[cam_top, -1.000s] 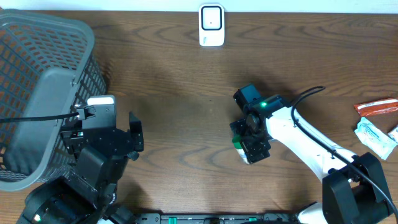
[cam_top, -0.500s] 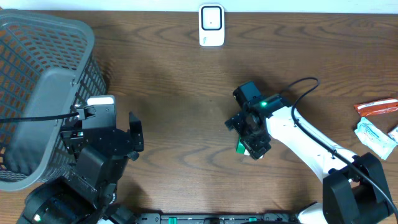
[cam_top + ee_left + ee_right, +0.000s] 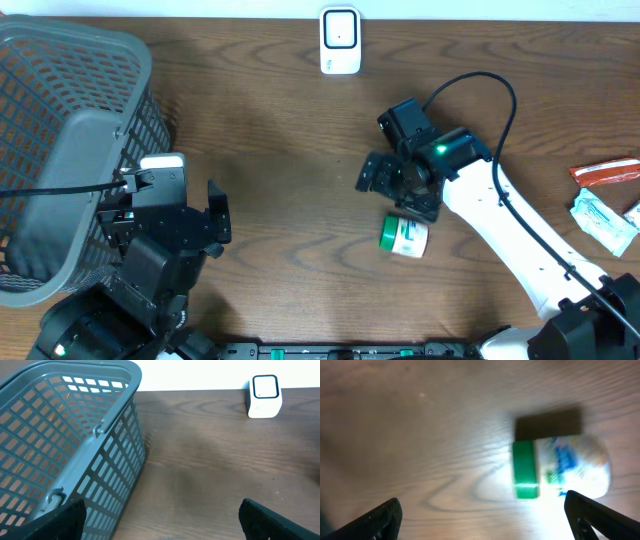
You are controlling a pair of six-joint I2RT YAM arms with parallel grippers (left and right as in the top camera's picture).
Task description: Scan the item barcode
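Note:
A white bottle with a green cap [image 3: 403,236] lies on its side on the wooden table, free of any grip. In the right wrist view the bottle [image 3: 565,466] is blurred and brightly lit, ahead and to the right of the fingers. My right gripper [image 3: 392,192] hovers open just behind it, and in its own view the right gripper [image 3: 482,520] holds nothing. The white barcode scanner [image 3: 340,41] stands at the table's far edge; the left wrist view shows the scanner [image 3: 264,395] too. My left gripper [image 3: 222,212] is open and empty beside the basket, its opening [image 3: 160,522] facing bare wood.
A grey plastic basket [image 3: 60,120] fills the left side, close to the left arm; the basket [image 3: 75,440] looms large in the left wrist view. A red packet [image 3: 606,172] and white packets [image 3: 600,216] lie at the right edge.
The right gripper opened fully, let the bottle go and drew back toward the far side. The bottle now lies on the table. The left arm has not moved.

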